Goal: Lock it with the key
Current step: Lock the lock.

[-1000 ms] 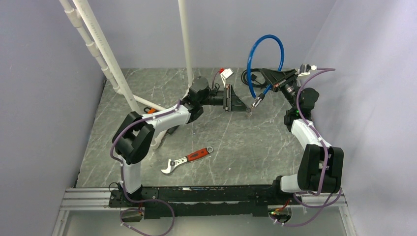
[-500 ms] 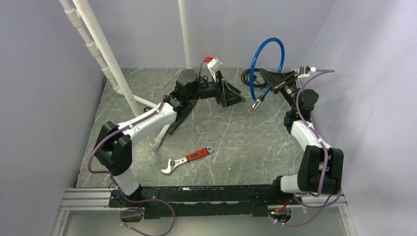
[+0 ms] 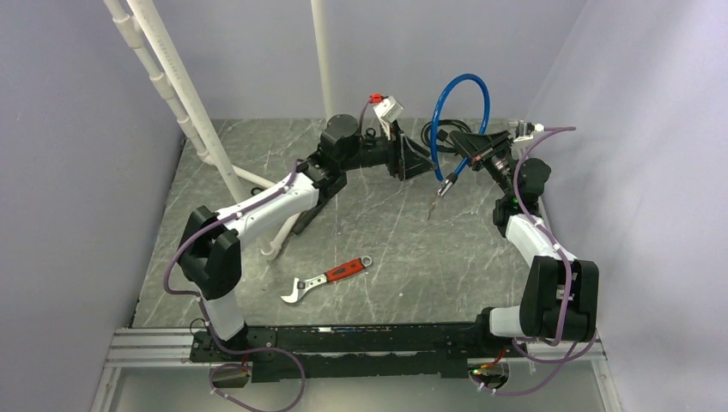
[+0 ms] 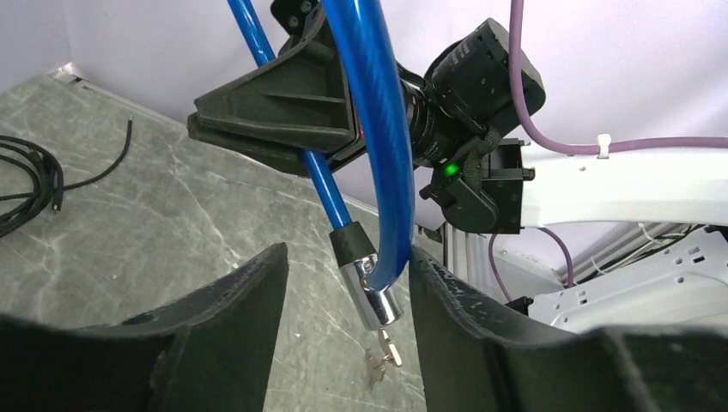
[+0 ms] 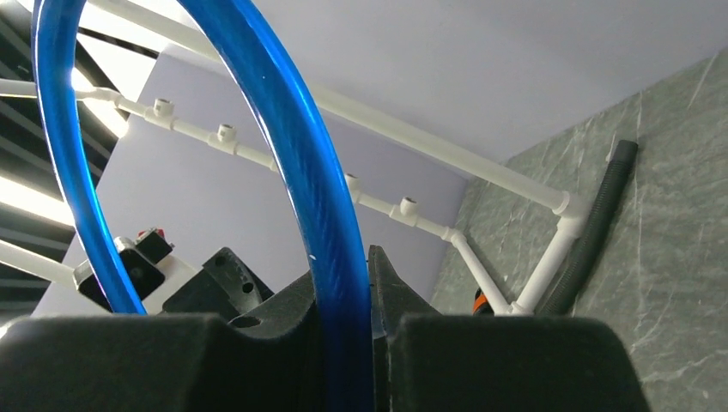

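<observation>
A blue cable lock [image 3: 439,107] hangs in a loop above the back of the table, my right gripper [image 3: 470,142] shut on its cable [image 5: 292,154]. The cable runs pinched between the right gripper's [image 5: 348,266] fingers. The lock's chrome cylinder [image 4: 371,296] hangs down with the key [image 4: 382,354] stuck in its lower end and a second key dangling. My left gripper [image 4: 348,257] is open, one finger on each side of the cylinder; the blue cable end lies close against the right finger [image 4: 446,292]. In the top view the left gripper [image 3: 418,160] is just left of the loop.
A red-handled wrench [image 3: 326,276] lies on the table near the front. White PVC pipes [image 3: 180,94] rise at the back left, with a black corrugated hose [image 5: 592,223] beside them. A coil of black cable [image 3: 432,134] lies at the back.
My left arm lifted and moved toward the back beside the hanging lock cylinder, and its jaws opened. The right gripper sank slightly with the lock.
</observation>
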Robot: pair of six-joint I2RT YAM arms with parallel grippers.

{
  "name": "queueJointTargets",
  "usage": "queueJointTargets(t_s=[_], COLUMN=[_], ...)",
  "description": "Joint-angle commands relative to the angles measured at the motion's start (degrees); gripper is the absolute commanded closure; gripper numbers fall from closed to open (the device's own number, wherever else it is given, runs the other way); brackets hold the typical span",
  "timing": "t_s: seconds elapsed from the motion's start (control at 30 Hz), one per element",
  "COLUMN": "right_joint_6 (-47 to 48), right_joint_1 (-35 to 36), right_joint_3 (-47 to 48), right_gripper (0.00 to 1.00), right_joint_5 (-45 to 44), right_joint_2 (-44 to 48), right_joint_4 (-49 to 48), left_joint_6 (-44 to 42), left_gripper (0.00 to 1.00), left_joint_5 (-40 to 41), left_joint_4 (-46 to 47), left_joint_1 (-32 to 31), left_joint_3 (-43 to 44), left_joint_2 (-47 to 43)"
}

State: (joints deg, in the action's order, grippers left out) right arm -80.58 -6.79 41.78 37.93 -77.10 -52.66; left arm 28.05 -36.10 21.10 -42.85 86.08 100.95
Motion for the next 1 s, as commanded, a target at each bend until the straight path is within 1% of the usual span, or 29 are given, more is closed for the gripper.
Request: queueJointTargets(t_s=[0.0,0.07,0.1,0.17,0.2,0.27,0.53,0.73,0.87,0.97], right_joint_6=[-1.0,-1.6,-2.2,-3.0,-3.5,-4.5,-7.9,-8.7,-8.5,-7.2], right_joint_1=[0.2,0.3,0.3,0.3,0.3,0.4,0.5,0.6,0.7,0.6], right_joint_3=[0.8,0.8,0.9,1.0,1.1,1.0,0.6,1.7,1.2,1.0], right_gripper=[1.0,1.0,1.0,1.0,1.0,1.0,1.0,1.0,1.0,1.0], right_joint_5=[-1.6,-1.9,-2.2,-2.7,-2.9,-3.4,-5.7,-5.7,-5.4,-4.8], right_joint_2=[2.1,2.2,2.2,2.3,2.4,2.6,3.2,2.9,2.8,2.7], right_joint_4=[-2.6,-1.8,-1.3,-0.3,0.4,2.1,8.8,9.7,9.5,8.2], left_joint_6=[-2.6,-3.2,-3.1,-3.2,-3.4,-4.1,-5.1,-4.6,-4.8,-4.7], left_gripper=[0.46,0.58,0.65,0.83,0.9,0.99,1.0,1.0,1.0,1.0], left_joint_5=[0.1,0.9,0.9,1.3,1.5,1.7,3.5,5.7,3.4,0.9], left_joint_4=[0.1,-0.6,-0.4,-0.3,0.0,0.3,5.5,9.8,11.8,10.2], left_joint_1=[-1.5,-2.0,-2.1,-2.4,-2.6,-2.9,-4.7,-5.5,-5.4,-4.8], left_joint_3=[2.7,2.5,2.2,1.6,1.1,0.4,-4.6,-9.3,-10.4,-9.6], left_joint_2=[0.5,0.6,0.7,0.8,0.9,0.8,0.5,-0.5,-0.5,-0.5])
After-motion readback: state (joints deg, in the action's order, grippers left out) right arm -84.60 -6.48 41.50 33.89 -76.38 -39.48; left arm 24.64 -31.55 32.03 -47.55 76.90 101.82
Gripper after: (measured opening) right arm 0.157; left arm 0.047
